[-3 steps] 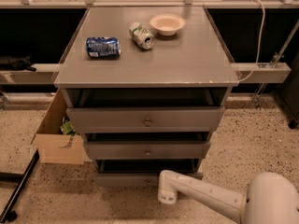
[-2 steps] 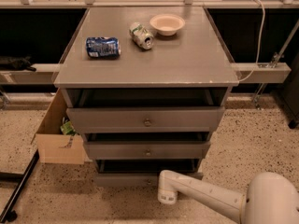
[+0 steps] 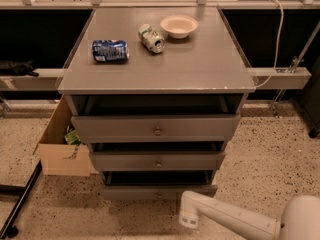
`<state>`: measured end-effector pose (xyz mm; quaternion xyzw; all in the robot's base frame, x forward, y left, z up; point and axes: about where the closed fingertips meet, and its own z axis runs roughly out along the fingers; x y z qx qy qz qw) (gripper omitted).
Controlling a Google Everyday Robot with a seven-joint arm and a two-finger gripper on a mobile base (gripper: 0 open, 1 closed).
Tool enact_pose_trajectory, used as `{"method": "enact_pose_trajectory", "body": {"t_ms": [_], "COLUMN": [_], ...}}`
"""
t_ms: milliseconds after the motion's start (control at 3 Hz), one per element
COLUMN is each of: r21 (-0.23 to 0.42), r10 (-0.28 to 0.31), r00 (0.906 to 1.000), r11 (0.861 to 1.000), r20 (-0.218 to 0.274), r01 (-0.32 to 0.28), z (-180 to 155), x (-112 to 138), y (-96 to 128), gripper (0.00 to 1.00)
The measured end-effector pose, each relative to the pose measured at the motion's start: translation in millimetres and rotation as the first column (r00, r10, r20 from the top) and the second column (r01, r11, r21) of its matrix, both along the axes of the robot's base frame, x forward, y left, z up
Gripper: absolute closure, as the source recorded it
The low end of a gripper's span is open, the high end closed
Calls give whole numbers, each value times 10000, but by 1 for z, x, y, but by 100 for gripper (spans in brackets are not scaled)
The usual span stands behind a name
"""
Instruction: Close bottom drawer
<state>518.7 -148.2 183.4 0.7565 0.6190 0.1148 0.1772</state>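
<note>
At five o'clock in the view, the white arm (image 3: 239, 222) reached in from the lower right, and the gripper (image 3: 189, 215) at its end hung low over the speckled floor (image 3: 270, 159), just in front of the bottom drawer (image 3: 145, 192) near its right end; how its claw was set could not be made out. The bottom drawer stood pulled out at six o'clock, a dark gap above its front. Behind it the middle drawer (image 3: 125, 161) and the top drawer (image 3: 115, 128) also stood out. A cardboard box (image 3: 61, 156) sat at nine o'clock beside the cabinet. On the cabinet top (image 3: 200, 66), towards twelve o'clock, lay a blue can (image 3: 110, 50), a crushed can (image 3: 151, 37) and a bowl (image 3: 179, 26)
</note>
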Motion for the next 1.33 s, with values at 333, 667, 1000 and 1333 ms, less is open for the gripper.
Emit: {"method": "enact_pose_trajectory", "body": {"t_ms": [333,667,1000,1333], "r21": [-103,-190,-307,-308], "r10": [10,500,1326,1326], "r00": [10000,9972,9897,9897], "r11": [9999,9985,9904,9904], "r20": [6,-562,-545,-546], "r01": [-10,-512,-1344,-1344], "z": [-2,-31,-50,-50], "x": [5,11,76,76], "y": [5,27,94,94], "gripper": [100,100,100,100]}}
